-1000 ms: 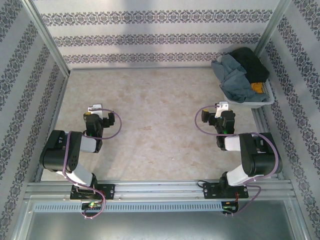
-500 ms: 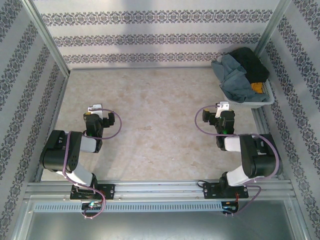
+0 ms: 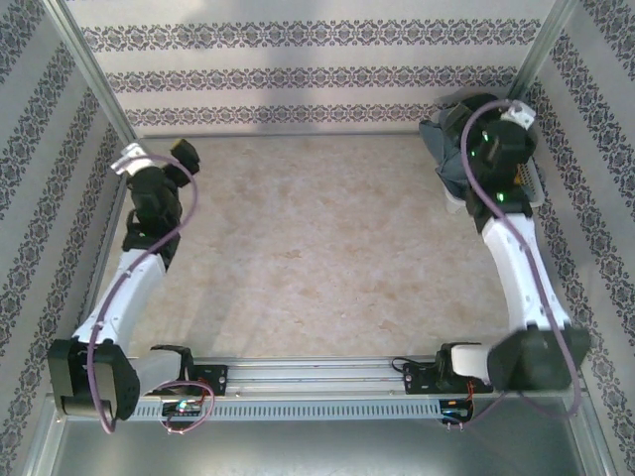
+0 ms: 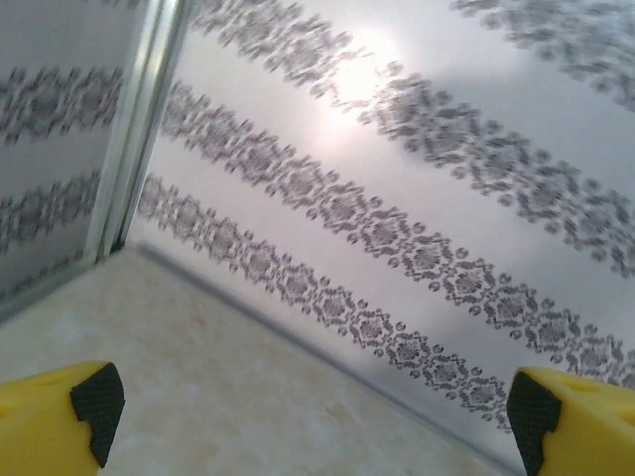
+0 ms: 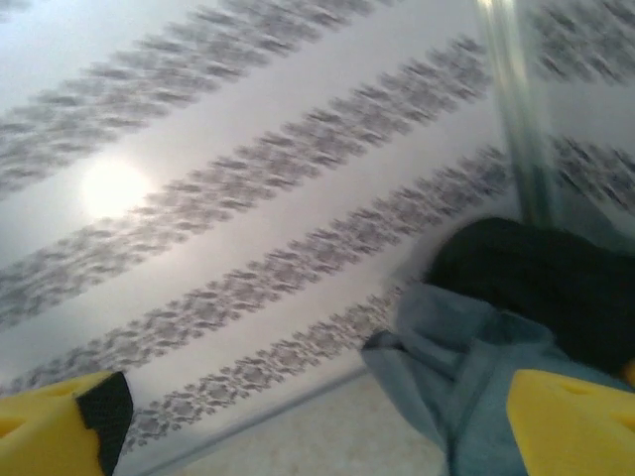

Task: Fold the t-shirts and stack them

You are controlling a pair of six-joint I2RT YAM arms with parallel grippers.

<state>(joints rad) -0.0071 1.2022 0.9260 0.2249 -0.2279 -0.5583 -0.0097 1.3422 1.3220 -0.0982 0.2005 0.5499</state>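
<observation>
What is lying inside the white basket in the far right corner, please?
A slate blue-grey t-shirt heaped against a black garment; the right arm covers part of the rest of the basket.

The walls (image 3: pixel 298 79) are pale grey-white, banded with dark floral damask borders. The table (image 3: pixel 317 248) is beige and faintly marbled. One t-shirt (image 5: pixel 456 367) is plain slate blue-grey; the garment (image 5: pixel 536 278) behind it is black. The left gripper (image 4: pixel 313 412) has yellow fingers (image 4: pixel 45 416) and black pads (image 4: pixel 97 402). The left arm (image 3: pixel 134 288) and right arm (image 3: pixel 516 268) have white links and black joints. The cable (image 3: pixel 90 347) is purple.
</observation>
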